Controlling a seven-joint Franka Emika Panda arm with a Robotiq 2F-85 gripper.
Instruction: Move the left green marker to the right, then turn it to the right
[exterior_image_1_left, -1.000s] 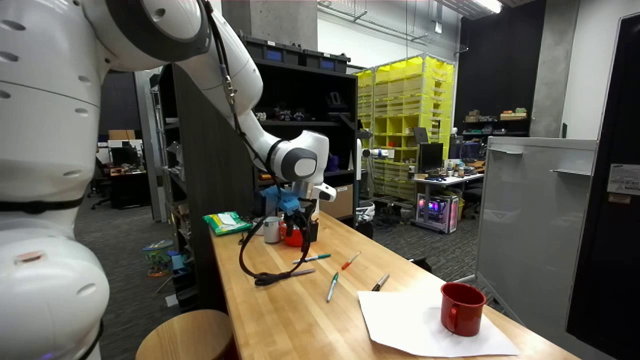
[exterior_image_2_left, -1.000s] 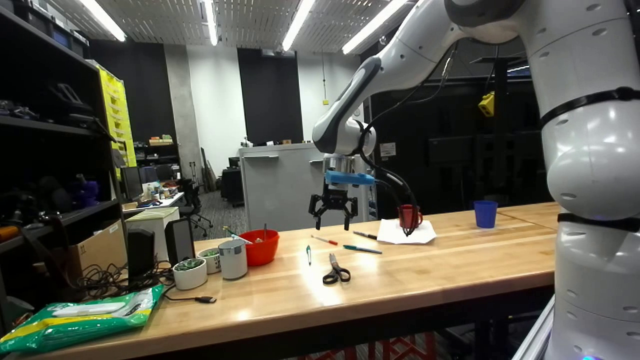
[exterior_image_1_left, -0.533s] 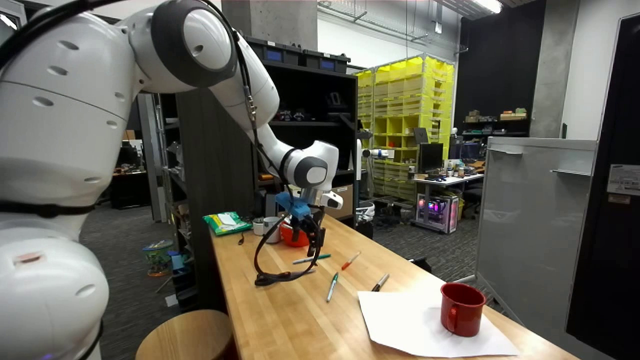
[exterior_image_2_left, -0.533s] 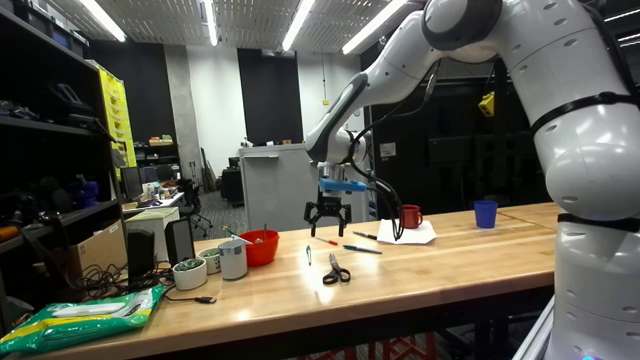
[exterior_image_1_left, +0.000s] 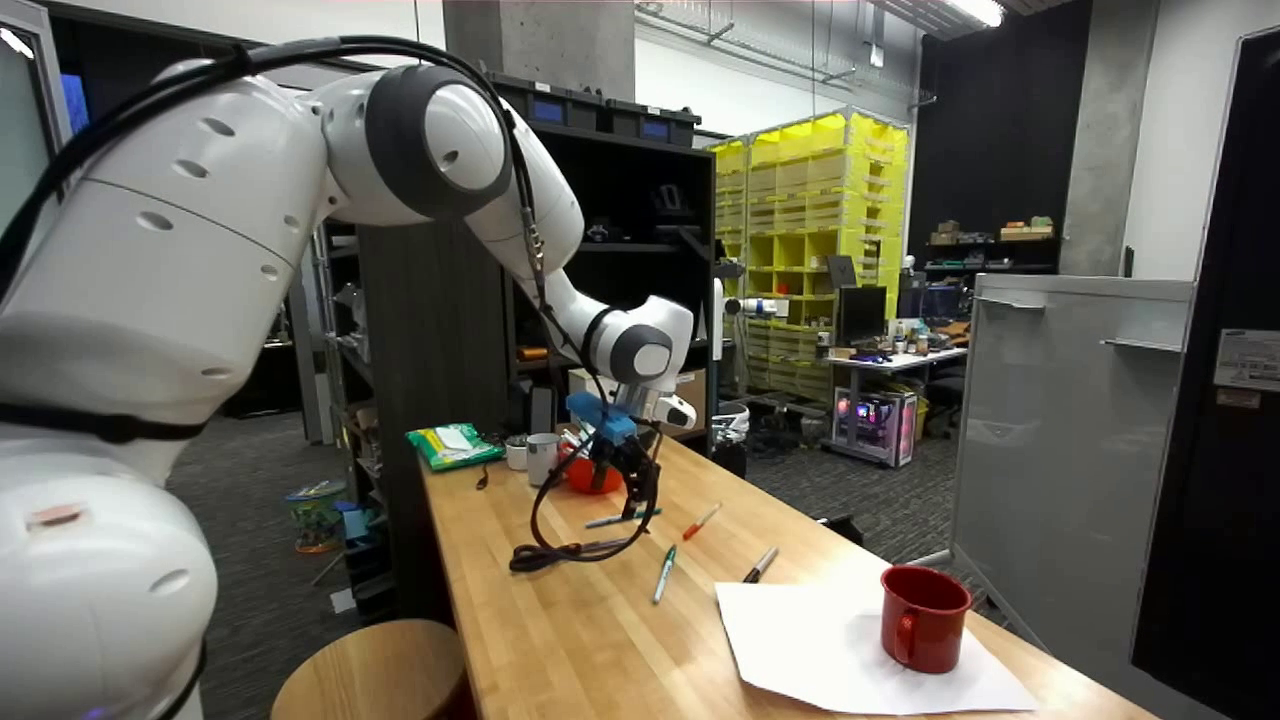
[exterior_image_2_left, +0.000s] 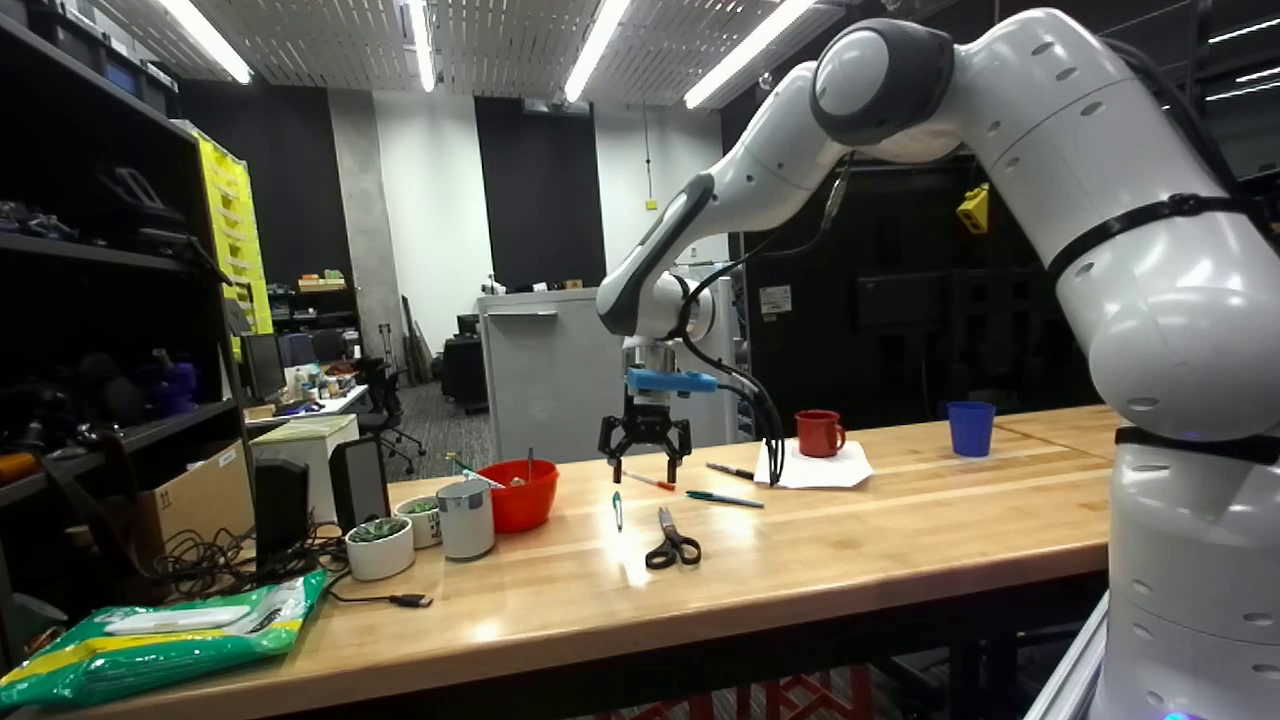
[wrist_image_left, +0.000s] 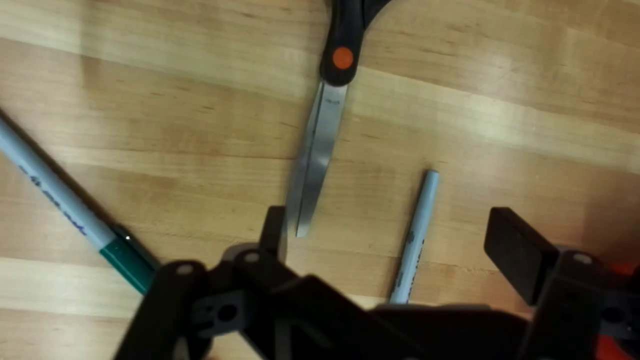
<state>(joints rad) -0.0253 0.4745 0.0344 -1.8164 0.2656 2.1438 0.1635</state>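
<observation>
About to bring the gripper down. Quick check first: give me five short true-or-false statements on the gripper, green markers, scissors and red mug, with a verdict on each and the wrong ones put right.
1. The gripper is open. True.
2. The left green marker, as both exterior views show it, is already grasped. False: it lies on the table, ungrasped.
3. The red mug stands on the white paper. True.
4. The scissors lie in the red bowl. False: the scissors lie on the table.
5. In the wrist view, the scissors show between the left green marker and the other green marker. True.
</observation>
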